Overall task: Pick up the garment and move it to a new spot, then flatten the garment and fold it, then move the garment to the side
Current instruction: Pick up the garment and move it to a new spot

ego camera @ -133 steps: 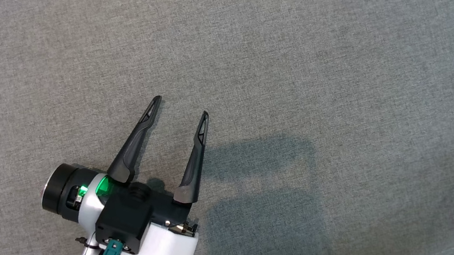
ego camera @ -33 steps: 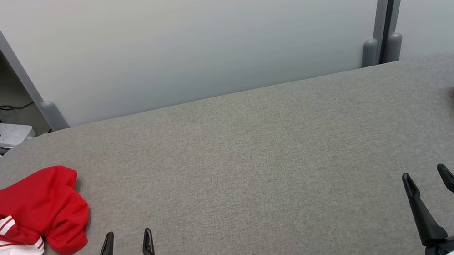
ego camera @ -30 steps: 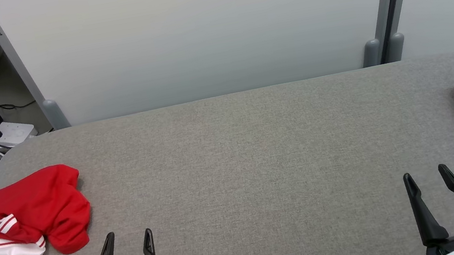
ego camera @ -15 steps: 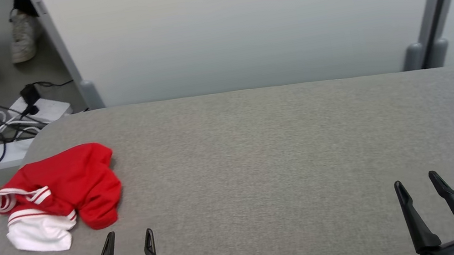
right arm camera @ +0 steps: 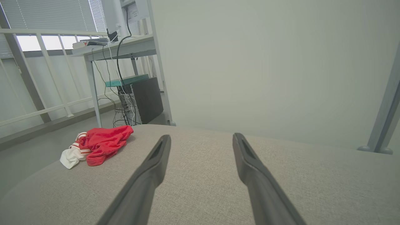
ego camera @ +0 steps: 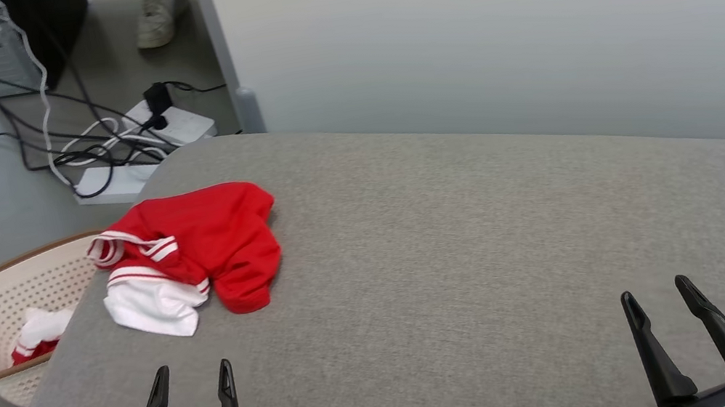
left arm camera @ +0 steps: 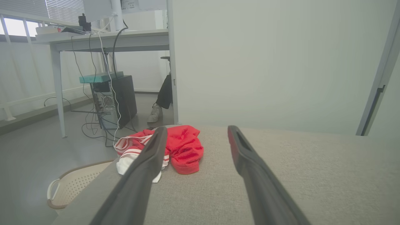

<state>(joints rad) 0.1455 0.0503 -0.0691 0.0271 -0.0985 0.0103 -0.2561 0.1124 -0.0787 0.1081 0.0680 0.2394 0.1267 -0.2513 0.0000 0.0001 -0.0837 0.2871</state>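
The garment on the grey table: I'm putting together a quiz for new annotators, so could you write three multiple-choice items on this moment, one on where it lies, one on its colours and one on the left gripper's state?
1. Where does the garment lie on the table?
A. near the left end
B. at the middle
C. at the right end

2. What colours is it?
A. blue and grey
B. red and white
C. all black

3. How is the left gripper?
A. shut on the garment
B. open and empty
C. shut and empty

Answers:
1 A: in the head view it lies crumpled by the table's left edge.
2 B: the cloth is red, with a white part and white stripes.
3 B: its fingers stand apart over bare table, short of the garment.
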